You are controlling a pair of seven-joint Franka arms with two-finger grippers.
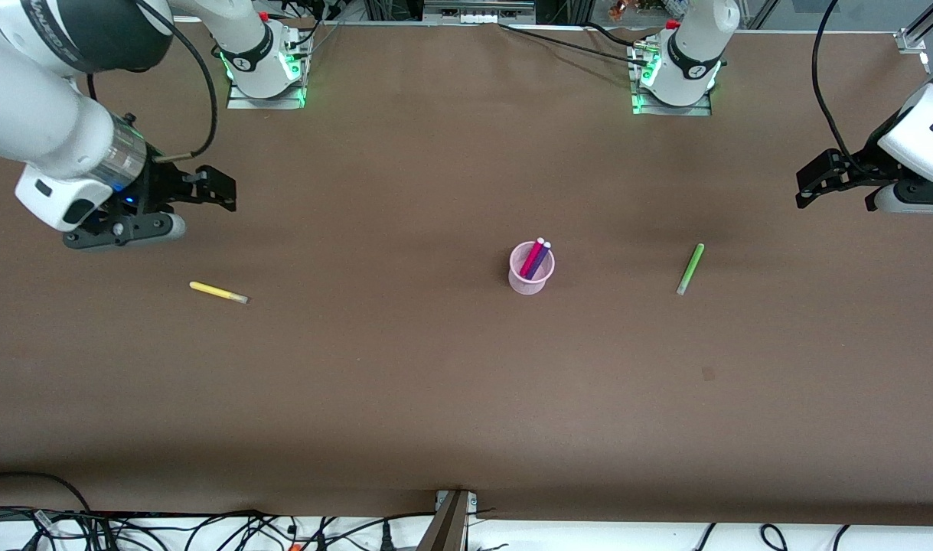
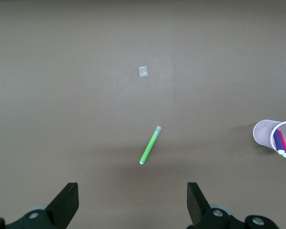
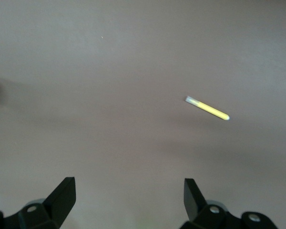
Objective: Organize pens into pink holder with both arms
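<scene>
The pink holder (image 1: 531, 269) stands upright mid-table with the magenta pen (image 1: 533, 256) and the purple pen (image 1: 541, 260) leaning inside it. The light green pen (image 1: 690, 268) lies flat toward the left arm's end. The yellow pen (image 1: 218, 292) lies flat toward the right arm's end. My left gripper (image 1: 804, 186) hangs open and empty in the air at the left arm's end. Its wrist view shows the green pen (image 2: 150, 145) and the holder (image 2: 266, 134) past the open left gripper (image 2: 132, 200). My right gripper (image 1: 223, 191) hangs open and empty over the table beside the yellow pen (image 3: 207, 109), past the open right gripper (image 3: 128, 198).
The brown table (image 1: 405, 383) has a small dark spot (image 1: 707, 373) nearer the front camera than the green pen. A small pale patch (image 2: 143, 71) shows on the table in the left wrist view. Cables (image 1: 206, 528) lie along the near edge.
</scene>
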